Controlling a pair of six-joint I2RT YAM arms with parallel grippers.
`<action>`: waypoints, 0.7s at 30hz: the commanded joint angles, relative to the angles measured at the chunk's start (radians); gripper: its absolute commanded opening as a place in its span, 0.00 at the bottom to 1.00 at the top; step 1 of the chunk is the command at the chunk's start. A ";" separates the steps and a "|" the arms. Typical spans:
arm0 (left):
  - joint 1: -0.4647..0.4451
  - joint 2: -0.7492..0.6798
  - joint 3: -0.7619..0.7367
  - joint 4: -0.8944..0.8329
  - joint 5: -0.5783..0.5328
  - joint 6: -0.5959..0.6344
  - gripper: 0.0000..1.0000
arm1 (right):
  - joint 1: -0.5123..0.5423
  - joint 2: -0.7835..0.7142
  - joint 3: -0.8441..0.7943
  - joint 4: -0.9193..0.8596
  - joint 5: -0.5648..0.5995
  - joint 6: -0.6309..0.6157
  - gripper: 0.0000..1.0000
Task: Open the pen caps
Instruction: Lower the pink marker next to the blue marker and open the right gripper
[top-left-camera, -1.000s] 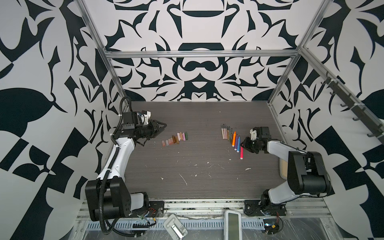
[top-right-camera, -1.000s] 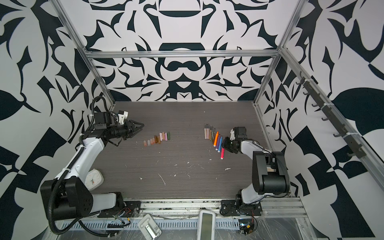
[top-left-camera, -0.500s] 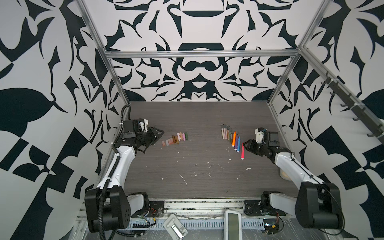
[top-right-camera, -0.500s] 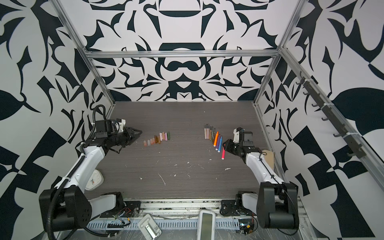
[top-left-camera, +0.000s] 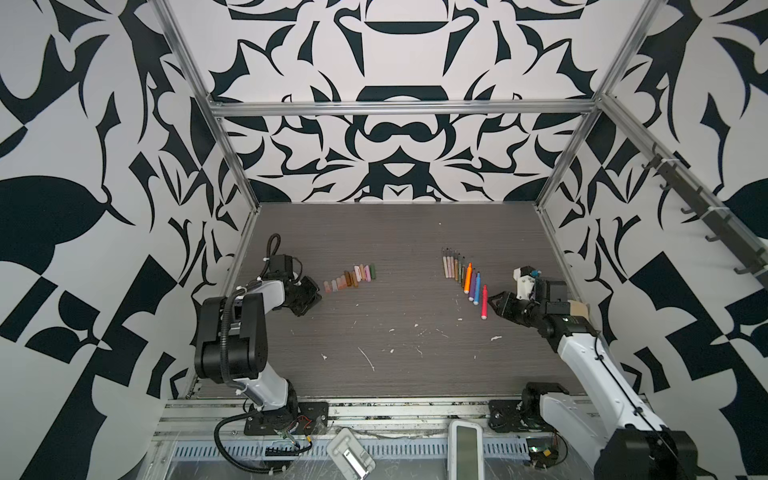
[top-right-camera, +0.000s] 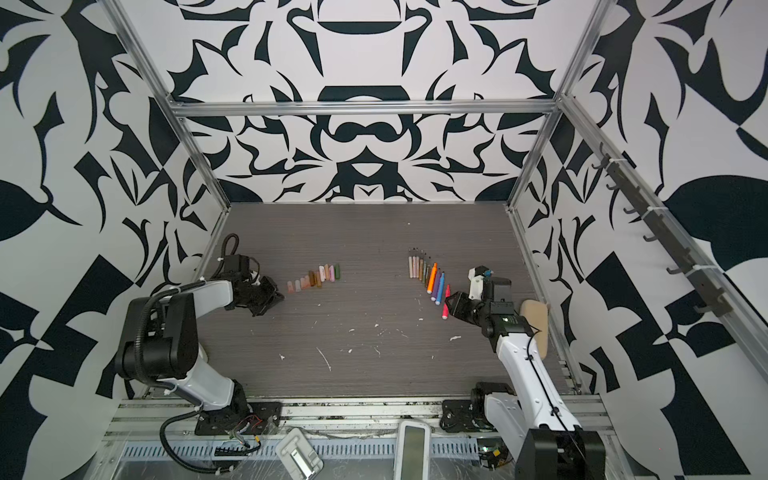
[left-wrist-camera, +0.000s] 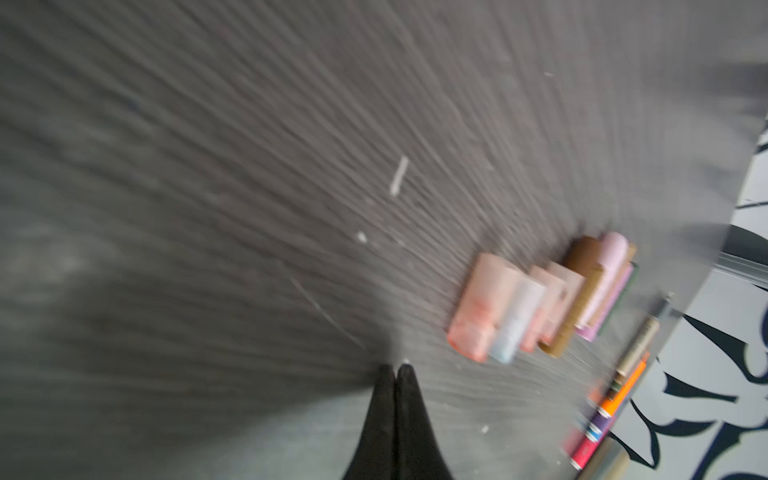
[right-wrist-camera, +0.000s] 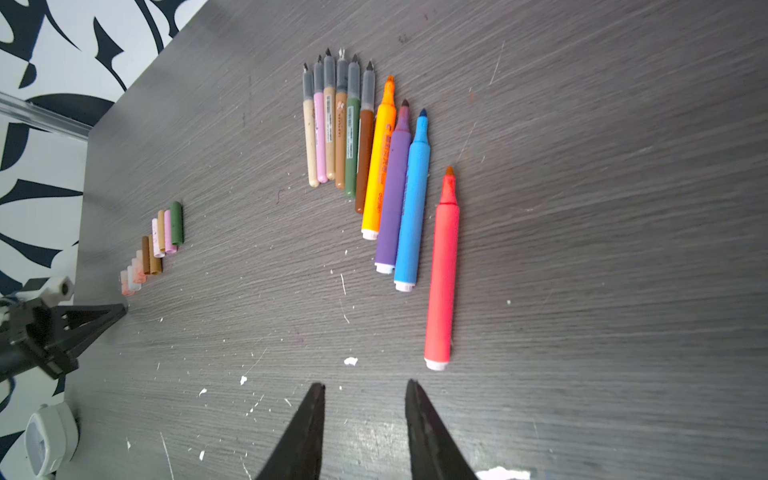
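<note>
We find the pen caps (top-left-camera: 350, 279) lying loose in a tight slanted row on the table (top-left-camera: 395, 232), left of its middle. None of them sits on a barrel. The pens (right-wrist-camera: 374, 166) lie side by side right of the middle, well apart from the caps. Every tip we can make out is bare: the six thin ones, then orange, purple and blue. The red pen (right-wrist-camera: 442, 270) lies a little apart at the row's right, nearer end, and its tip is bare too.

The left gripper (left-wrist-camera: 398, 370) hangs just left of the cap row with its jaws pressed together on nothing. The right gripper (right-wrist-camera: 365, 388) sits just right of the red pen, its jaws apart and empty. White flecks (top-left-camera: 370, 359) litter the near half of the table.

We judge the uncapping done, with no capped pen left to pull. The next move calls only for drawing both arms back toward their bases without brushing either row.
</note>
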 joint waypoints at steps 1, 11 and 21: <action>0.003 0.059 0.059 0.025 -0.064 0.027 0.00 | -0.004 -0.016 0.004 -0.008 -0.014 -0.021 0.35; 0.002 0.185 0.111 0.062 -0.007 0.027 0.00 | -0.004 0.005 0.003 0.004 -0.009 -0.025 0.35; 0.003 0.131 0.070 0.026 -0.045 0.021 0.00 | -0.004 0.035 0.018 -0.031 0.102 0.000 0.35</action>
